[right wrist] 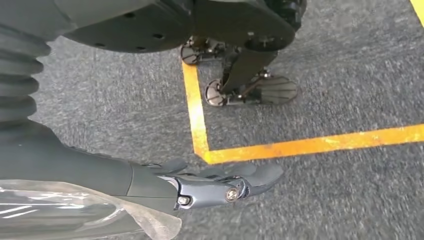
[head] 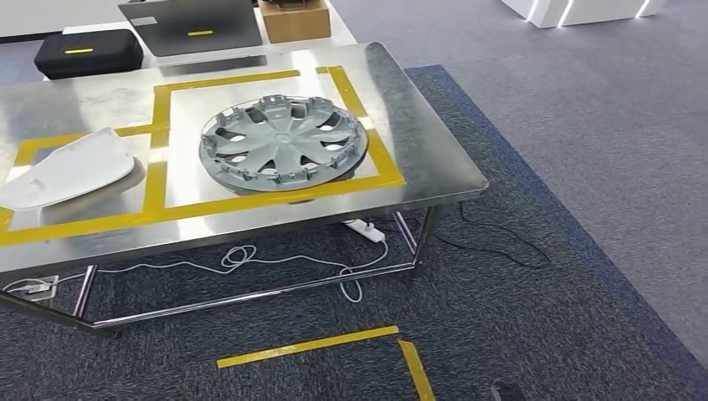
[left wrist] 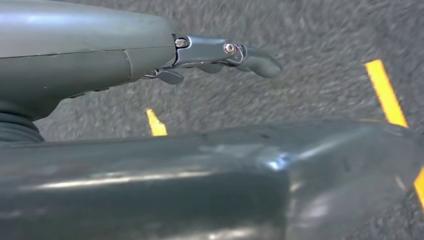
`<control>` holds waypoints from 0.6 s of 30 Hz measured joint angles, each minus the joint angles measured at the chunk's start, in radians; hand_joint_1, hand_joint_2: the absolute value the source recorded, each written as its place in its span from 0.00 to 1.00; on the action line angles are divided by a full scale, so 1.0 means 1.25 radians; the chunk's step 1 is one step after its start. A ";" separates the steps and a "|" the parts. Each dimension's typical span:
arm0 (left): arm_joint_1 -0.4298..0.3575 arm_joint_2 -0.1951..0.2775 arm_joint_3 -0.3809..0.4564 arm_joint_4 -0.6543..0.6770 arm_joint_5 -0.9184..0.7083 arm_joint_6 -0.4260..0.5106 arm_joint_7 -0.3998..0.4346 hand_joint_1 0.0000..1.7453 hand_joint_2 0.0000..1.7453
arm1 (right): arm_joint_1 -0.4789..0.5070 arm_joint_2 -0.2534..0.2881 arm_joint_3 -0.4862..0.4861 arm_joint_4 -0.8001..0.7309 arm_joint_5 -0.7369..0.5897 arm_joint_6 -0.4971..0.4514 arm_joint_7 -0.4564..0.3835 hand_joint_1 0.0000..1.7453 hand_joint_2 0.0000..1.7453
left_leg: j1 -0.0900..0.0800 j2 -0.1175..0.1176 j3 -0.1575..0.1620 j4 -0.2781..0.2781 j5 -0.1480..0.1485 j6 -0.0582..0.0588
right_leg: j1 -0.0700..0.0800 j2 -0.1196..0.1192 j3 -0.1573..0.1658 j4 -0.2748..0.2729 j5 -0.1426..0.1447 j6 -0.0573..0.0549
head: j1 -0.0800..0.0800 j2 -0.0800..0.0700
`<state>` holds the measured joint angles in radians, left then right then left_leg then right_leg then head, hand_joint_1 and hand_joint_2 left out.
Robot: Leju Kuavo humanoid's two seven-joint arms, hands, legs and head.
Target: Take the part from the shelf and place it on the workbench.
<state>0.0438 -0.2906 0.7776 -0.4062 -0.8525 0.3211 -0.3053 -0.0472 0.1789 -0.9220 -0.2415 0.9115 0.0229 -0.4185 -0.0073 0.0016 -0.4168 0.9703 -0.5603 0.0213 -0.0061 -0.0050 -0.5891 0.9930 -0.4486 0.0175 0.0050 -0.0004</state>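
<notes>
We see the grey plastic multi-spoke wheel cover (head: 283, 142) lying flat on the shiny steel table (head: 434, 159), inside the square marked by yellow tape (head: 159, 150); relative to the wheel cover, a white curved plastic panel (head: 67, 167) sits beside it in the neighbouring taped area, and a black case (head: 88, 52), grey laptop (head: 196, 25) and brown cardboard box (head: 294, 18) lie behind it. Our left hand (left wrist: 220, 55) and right hand (right wrist: 220, 185) both hang over the grey carpet floor (right wrist: 350, 75), fingers extended together, holding nothing.
</notes>
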 joint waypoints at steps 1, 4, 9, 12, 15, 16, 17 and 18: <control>-0.006 0.001 0.003 0.013 -0.002 0.000 0.003 0.00 0.00 | -0.001 0.000 0.000 0.000 0.002 0.000 -0.001 0.00 0.00 | -0.002 0.000 0.002 -0.011 -0.001 0.002 | -0.001 0.000 -0.004 0.000 0.007 0.005 | 0.000 0.000; -0.018 0.003 0.012 0.047 -0.009 -0.010 0.019 0.00 0.00 | -0.001 0.000 0.000 0.000 0.011 0.006 -0.002 0.00 0.00 | -0.001 0.005 -0.019 -0.016 0.019 0.013 | -0.004 0.002 -0.018 0.012 -0.002 0.021 | 0.001 0.000; -0.031 0.005 0.015 0.080 -0.040 -0.022 0.031 0.00 0.00 | -0.002 0.002 0.000 0.000 0.024 0.018 -0.005 0.00 0.00 | -0.004 0.011 -0.084 -0.006 0.066 0.026 | -0.005 0.003 -0.062 0.213 -0.144 0.032 | 0.004 0.000; -0.036 0.005 0.016 0.087 -0.052 -0.020 0.034 0.00 0.00 | -0.003 0.007 0.000 0.000 0.034 0.023 -0.006 0.00 0.00 | -0.005 0.012 -0.131 0.014 0.089 0.021 | -0.006 0.003 0.014 0.164 -0.080 0.032 | 0.005 0.000; -0.039 0.004 0.019 0.089 -0.071 -0.016 0.033 0.00 0.00 | -0.008 0.015 0.002 0.000 0.050 0.024 -0.008 0.00 0.00 | -0.008 0.011 -0.159 0.035 0.106 0.011 | -0.005 0.003 0.126 0.002 -0.096 0.023 | 0.005 0.000; -0.039 0.004 0.020 0.089 -0.079 -0.015 0.033 0.00 0.00 | -0.009 0.017 0.003 0.000 0.052 0.024 -0.009 0.00 0.00 | -0.008 0.011 -0.163 0.037 0.113 0.007 | -0.003 0.004 0.136 -0.021 -0.106 0.018 | 0.004 0.000; -0.039 0.004 0.020 0.090 -0.085 -0.014 0.032 0.00 0.00 | -0.009 0.019 0.003 0.000 0.052 0.024 -0.010 0.00 0.00 | -0.008 0.011 -0.164 0.038 0.120 0.004 | -0.002 0.003 0.131 -0.025 -0.106 0.010 | 0.004 0.000; -0.038 0.003 0.021 0.090 -0.090 -0.014 0.032 0.00 0.00 | -0.007 0.020 0.003 0.000 0.052 0.023 -0.010 0.00 0.00 | -0.006 0.010 -0.167 0.039 0.119 -0.001 | -0.002 0.001 0.122 -0.025 -0.100 0.004 | 0.005 0.000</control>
<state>-0.0043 -0.2863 0.8035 -0.2933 -0.9647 0.3039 -0.2647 -0.0565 0.2041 -0.9184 -0.2414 0.9766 0.0523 -0.4309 -0.0149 0.0140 -0.6254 1.0191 -0.4117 0.0204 -0.0090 -0.0038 -0.4361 0.9623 -0.5730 0.0228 0.0110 -0.0004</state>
